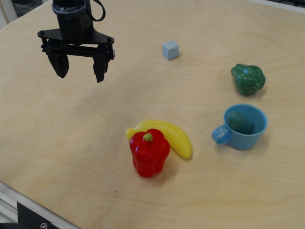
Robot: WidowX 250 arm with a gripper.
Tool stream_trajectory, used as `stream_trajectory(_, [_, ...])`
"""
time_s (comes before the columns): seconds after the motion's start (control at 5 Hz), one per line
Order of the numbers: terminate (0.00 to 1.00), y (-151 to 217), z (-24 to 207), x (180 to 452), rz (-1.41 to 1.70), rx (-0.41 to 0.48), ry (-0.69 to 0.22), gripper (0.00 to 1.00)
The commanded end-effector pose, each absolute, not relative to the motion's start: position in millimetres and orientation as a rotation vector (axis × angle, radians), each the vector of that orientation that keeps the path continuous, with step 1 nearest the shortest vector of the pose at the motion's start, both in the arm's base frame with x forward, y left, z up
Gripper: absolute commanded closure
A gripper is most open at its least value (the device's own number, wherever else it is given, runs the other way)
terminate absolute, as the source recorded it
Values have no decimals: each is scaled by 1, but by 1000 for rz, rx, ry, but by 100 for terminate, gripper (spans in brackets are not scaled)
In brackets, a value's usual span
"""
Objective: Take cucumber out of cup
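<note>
The light blue cup (pixel 244 134) stands at the right of the wooden table, its loop handle pointing left. The dull teal-green cucumber (pixel 237 121) sits inside it, partly hidden by the rim. My black gripper (pixel 81 73) hangs at the upper left, far from the cup. Its two fingers are spread apart and hold nothing.
A dark green pepper (pixel 248 78) lies just behind the cup. A red pepper (pixel 149 152) stands in front of a yellow banana (pixel 172 135) near the middle. A small pale blue cube (pixel 170 49) sits at the back. The table's front edge (pixel 43 207) runs along the lower left.
</note>
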State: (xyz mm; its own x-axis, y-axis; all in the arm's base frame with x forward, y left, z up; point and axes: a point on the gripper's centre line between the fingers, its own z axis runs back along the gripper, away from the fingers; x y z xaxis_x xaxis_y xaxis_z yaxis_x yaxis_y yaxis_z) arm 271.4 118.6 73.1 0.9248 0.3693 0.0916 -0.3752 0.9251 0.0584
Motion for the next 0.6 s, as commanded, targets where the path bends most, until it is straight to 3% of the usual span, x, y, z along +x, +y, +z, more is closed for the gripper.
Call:
stream_trajectory(0.0, [0, 119, 73, 271, 382, 75, -79, 0])
stream_trajectory(0.4, [0, 79, 103, 307, 166, 49, -132, 0])
